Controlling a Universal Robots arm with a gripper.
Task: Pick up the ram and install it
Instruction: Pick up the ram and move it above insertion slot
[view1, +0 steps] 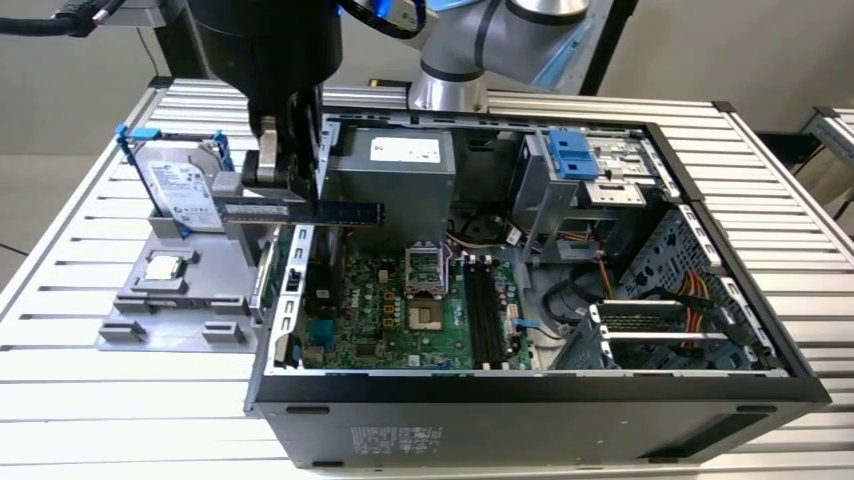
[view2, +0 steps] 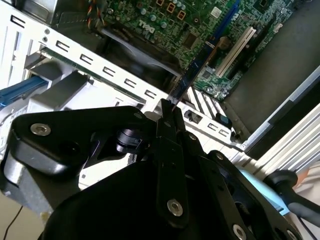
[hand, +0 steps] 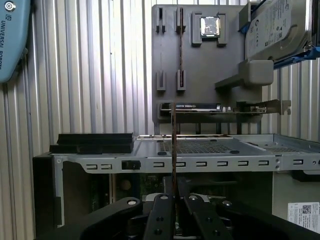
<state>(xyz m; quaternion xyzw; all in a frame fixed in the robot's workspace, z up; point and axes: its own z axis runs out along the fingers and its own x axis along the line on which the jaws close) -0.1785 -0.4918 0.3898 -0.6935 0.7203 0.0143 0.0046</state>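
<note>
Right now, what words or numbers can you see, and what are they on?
Pale blue arm cover: capital letters, a maker's name, left unquoted.
Hard drive: label print too small to read.
Power supply label: too small to read.
Motherboard: upside-down white letters, blurred.
The ram, held in the tool: no readable print.

The narrow, dark blue-green ram (view1: 351, 211) hangs level, on edge, over the computer case (view1: 534, 390) rim.
</note>
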